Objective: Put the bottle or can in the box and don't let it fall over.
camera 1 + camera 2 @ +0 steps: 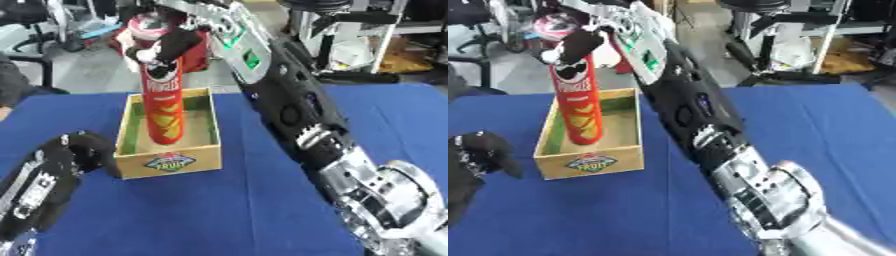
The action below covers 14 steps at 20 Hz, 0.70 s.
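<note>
**Robot hand holds tall crisp can above wooden box**

Raised at the lower left, the robot's black left hand (74,150) hovers beside the near corner of the shallow, open-topped wooden box (168,162), fingers curled under and holding nothing; it does not touch the box wall. Its position there does not brace the box against sliding. Upright over the box hangs the tall red cardboard crisp can (164,102), base clear of the box floor. Over its lid, the black right hand (162,50) is clamped around the can's top, holding the narrow cylinder up in the air. Blue cloth covers the table (227,210) beneath.
</note>
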Motion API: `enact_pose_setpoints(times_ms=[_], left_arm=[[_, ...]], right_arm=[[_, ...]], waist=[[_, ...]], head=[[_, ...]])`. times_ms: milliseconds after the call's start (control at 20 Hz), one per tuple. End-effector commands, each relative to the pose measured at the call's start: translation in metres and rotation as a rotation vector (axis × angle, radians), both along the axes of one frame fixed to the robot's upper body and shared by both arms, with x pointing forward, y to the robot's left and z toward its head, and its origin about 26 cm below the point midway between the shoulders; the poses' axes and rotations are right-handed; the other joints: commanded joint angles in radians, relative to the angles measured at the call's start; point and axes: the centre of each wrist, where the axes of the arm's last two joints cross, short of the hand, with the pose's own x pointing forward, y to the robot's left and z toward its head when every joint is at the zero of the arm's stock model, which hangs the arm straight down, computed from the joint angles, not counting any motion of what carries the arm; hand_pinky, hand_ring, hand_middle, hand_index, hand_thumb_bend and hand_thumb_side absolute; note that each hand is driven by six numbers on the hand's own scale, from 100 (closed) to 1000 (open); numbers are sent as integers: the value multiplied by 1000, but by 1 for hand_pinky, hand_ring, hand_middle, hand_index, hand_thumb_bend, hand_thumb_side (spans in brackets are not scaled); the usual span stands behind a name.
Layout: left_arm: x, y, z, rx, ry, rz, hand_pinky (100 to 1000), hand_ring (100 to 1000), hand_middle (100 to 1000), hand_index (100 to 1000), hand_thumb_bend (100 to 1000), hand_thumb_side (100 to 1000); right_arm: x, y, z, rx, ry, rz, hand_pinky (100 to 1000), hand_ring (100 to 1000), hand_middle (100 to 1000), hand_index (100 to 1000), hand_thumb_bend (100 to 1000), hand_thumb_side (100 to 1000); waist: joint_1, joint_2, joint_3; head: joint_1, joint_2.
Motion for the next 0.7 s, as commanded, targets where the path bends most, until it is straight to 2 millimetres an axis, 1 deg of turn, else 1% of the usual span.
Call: enact_pose_setpoints(times_ms=[50,100,150,300,350,450,700], left_arm=[[0,-4,10,-7,-37,-23,543,520,617,704,100,625],[0,-4,10,-7,-38,-24,543,519,617,704,100,625],[0,-4,11,-7,-38,-24,543,520,617,704,100,625],[0,-4,11,-5,-37,-18,543,519,617,704,100,632],[1,-3,10,-4,-36,-16,542,519,617,704,100,632],[1,-3,10,-2,-37,-13,542,519,617,704,100,631],[0,-2,10,3,-36,-9,541,519,617,704,100,636]], right_arm=[[-2,2,10,-33,-65,-27,758,769,805,963,477,484],[-1,0,10,-43,-80,-49,827,827,849,986,526,503],[0,-3,9,-48,-94,-71,874,866,879,998,556,515],[4,-11,3,-80,-196,-196,952,942,939,1000,632,531],[6,-14,0,-82,-223,-230,968,960,953,1000,655,540],[10,-19,-6,-70,-261,-290,973,966,959,1000,677,551],[15,-28,-11,-27,-328,-397,977,969,966,1000,686,566]], waist=[[2,-9,3],[0,-8,4],[-1,-8,5],[-4,-4,2],[-5,-3,0],[-5,-1,-2],[-3,0,-9]], head=[[-9,-7],[-9,-5],[-8,-4],[-5,-3],[-4,-2],[1,0],[1,0]])
